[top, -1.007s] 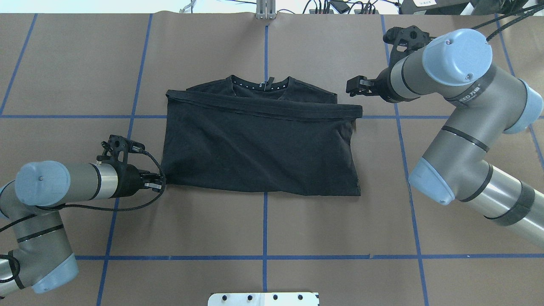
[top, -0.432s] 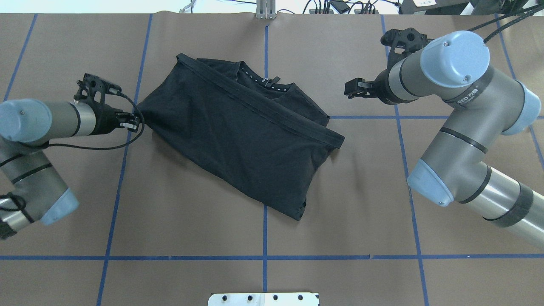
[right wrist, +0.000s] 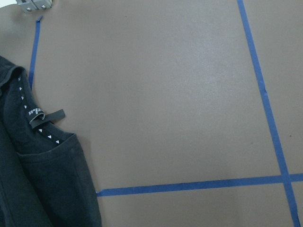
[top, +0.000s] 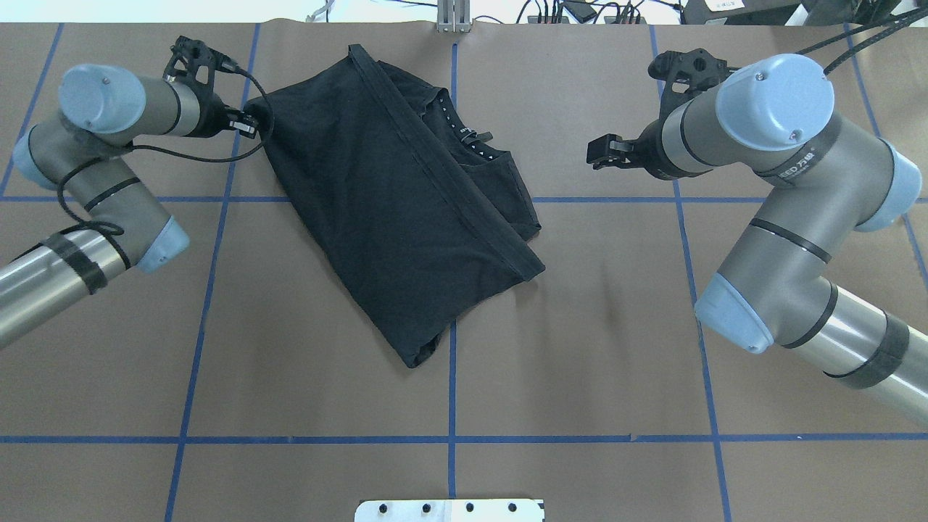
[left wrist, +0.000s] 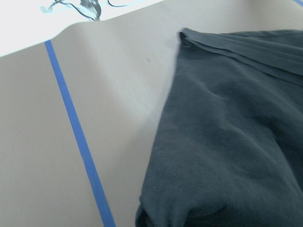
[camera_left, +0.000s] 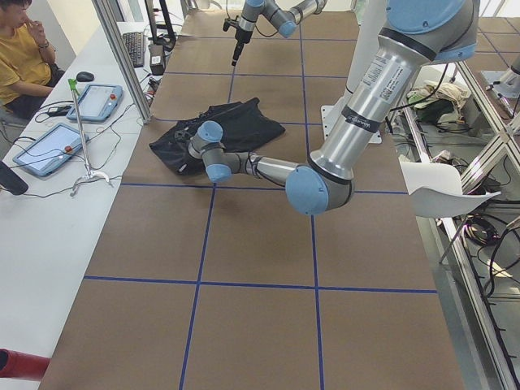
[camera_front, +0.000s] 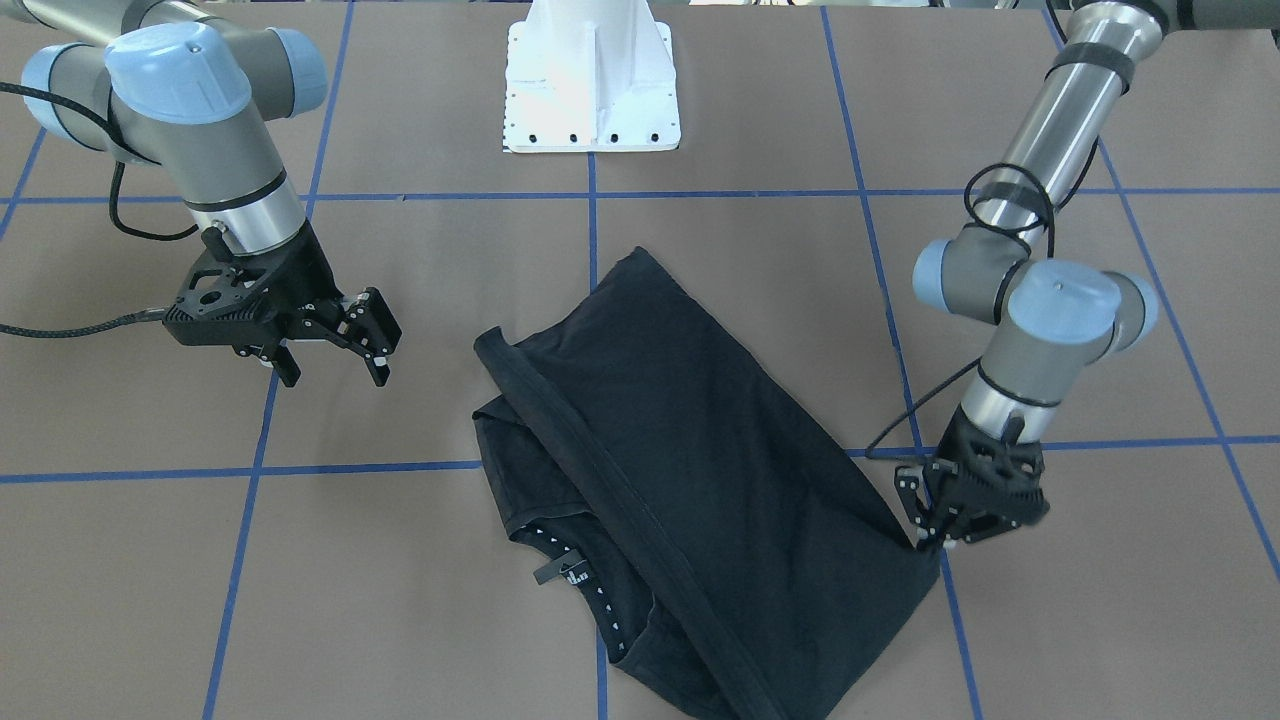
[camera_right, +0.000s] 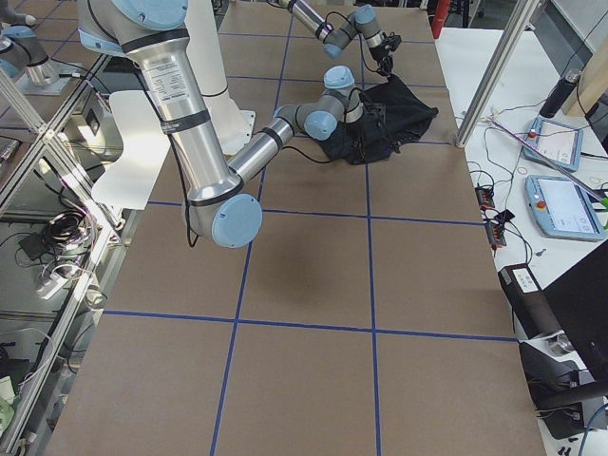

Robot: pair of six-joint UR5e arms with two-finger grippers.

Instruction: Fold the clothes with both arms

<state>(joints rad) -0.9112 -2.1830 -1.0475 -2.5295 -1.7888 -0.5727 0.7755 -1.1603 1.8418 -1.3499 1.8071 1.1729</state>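
The black T-shirt [top: 391,210] lies folded double and slanted on the table [top: 580,348]. It is on the robot's left half and reaches the far edge, with its lowest corner left of the centre line. A hem band runs diagonally across it. Beside the band, the collar [top: 464,134] peeks out, showing a row of small white marks and a loop tag. No print shows on the cloth.

The left pincer [top: 250,127] is pressed together on the shirt's corner near the far edge, and the cloth draws taut toward it. The left arm [top: 109,145] bends in from the table's left edge. In its wrist view, grey-black cloth fills the right side.

The right pincer [top: 596,154] hangs spread, holding nothing, well apart from the shirt over the right half. The right arm [top: 783,167] slants in from the near right corner.

The table is covered in brown paper, slightly rippled and divided into squares by blue tape lines [top: 451,406]. The white pedestal [camera_front: 592,80] stands at the near edge.

Beyond the far edge is a white bench [camera_left: 49,227] with two tablets [camera_left: 93,101] and cables. A person [camera_left: 20,57] in a yellow shirt sits there. Aluminium frame posts [camera_left: 122,57] stand beside the table.
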